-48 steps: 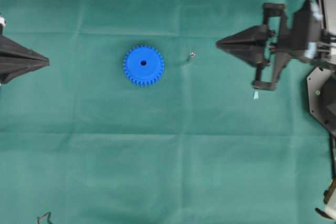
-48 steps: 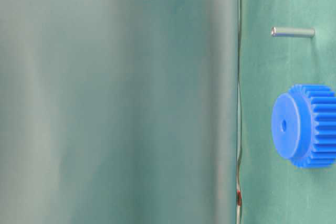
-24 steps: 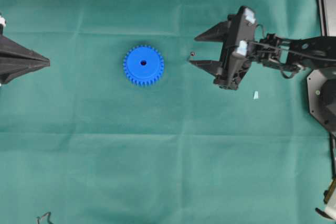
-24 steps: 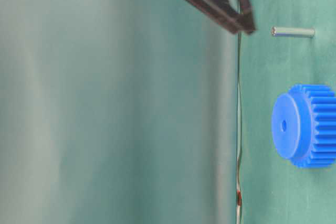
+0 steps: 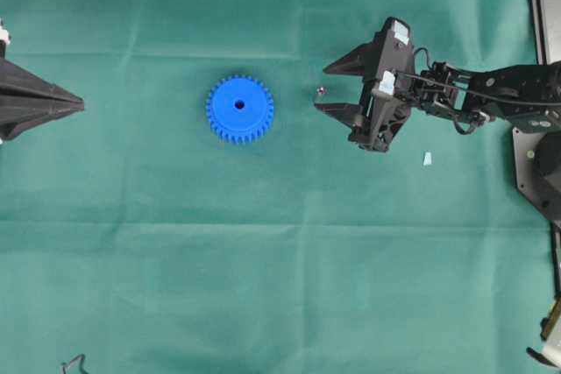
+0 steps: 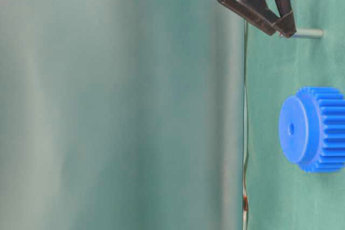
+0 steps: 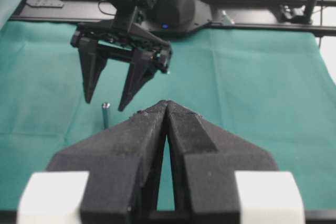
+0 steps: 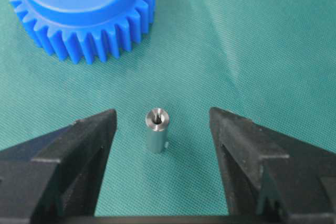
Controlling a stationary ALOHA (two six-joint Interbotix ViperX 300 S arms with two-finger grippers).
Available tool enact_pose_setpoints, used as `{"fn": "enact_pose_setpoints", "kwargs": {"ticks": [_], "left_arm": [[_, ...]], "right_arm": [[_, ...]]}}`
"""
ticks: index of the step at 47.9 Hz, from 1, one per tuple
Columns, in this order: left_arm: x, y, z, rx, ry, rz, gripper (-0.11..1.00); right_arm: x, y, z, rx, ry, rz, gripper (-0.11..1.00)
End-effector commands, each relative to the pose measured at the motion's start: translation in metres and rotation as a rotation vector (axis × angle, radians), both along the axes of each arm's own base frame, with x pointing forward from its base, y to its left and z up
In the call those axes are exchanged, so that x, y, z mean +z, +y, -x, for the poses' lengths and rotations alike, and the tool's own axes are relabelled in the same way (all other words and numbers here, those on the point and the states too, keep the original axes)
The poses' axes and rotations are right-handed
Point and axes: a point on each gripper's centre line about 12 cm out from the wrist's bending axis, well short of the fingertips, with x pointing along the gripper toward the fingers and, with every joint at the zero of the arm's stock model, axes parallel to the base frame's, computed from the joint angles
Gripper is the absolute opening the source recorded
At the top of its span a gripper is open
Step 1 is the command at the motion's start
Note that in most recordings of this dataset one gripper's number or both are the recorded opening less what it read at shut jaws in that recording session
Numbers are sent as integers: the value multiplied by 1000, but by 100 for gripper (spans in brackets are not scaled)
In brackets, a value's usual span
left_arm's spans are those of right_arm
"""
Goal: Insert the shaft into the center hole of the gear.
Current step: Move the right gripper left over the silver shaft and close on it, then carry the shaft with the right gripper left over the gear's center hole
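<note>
Cloth point(image 5: 263, 286), green and creased, covers the whole work surface, and going from left to right across the overhead view the first thing met is the left gripper point(image 5: 81, 105), parked at the left edge with its two fingers pressed together into a point and nothing between them. Right of it, well apart, lies the gear point(image 5: 239, 109), flat on its side with the center hole point(image 5: 239, 104) facing up and unobstructed. Just right of the gear stands the shaft point(image 5: 321, 91), upright on the cloth, a short silvery pin whose top end shows in the right wrist view point(image 8: 156, 129). Farther right comes the right gripper point(image 5: 322, 87), its jaws spread wide with one finger on either side of the pin and touching neither side of it; it grips nothing yet. Beyond it a small pale scrap point(image 5: 427, 158) lies on the cloth, of no use here. The step in hand looks like the pick-up: it would go best if the fingers drop a little lower so they meet the pin around its middle, stay centred so both pads close on it together without tipping it, and keep it vertical for the carry left to the hole.
</note>
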Motion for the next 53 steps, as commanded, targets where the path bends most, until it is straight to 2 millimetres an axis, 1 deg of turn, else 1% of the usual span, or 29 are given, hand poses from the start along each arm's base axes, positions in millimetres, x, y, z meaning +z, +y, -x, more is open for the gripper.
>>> {"fn": "enact_pose_setpoints", "kwargs": {"ticks": [1,4,7,12,14,16,28,32,36,48,53], "left_arm": [[9,-1,-2,-3,-20,0,0],[8,-1,-2,-3,-17,0,0],[9,-1,-2,-3,-17,0,0],[9,0,-2,-2,-18,0,0],[8,-1,-2,-4,-17,-1,0],[9,-1,-2,-3,-18,0,0],[9,-1,-1,-3,-12,0,0],[8,-1,-2,-4,-11,3,0],[8,-1,-1,-3,-11,8,0],[8,0,-1,-2,-6,8,0],[8,-1,-1,-3,-6,8,0]], "right_arm": [[8,-2,-5,-7,-31,3,68],[7,-2,-5,-9,-28,0,63],[7,-2,-6,-9,-26,-3,54],[5,-1,-6,-5,-6,-10,34],[4,-1,-6,-4,0,-12,24],[4,-1,-6,-4,2,-13,18],[5,-2,-8,-4,-3,-12,17],[10,-2,-10,-3,-17,-10,17],[20,-2,-11,1,-40,-1,17],[67,2,-9,38,-86,11,17],[79,4,-9,53,-83,9,17]]}}
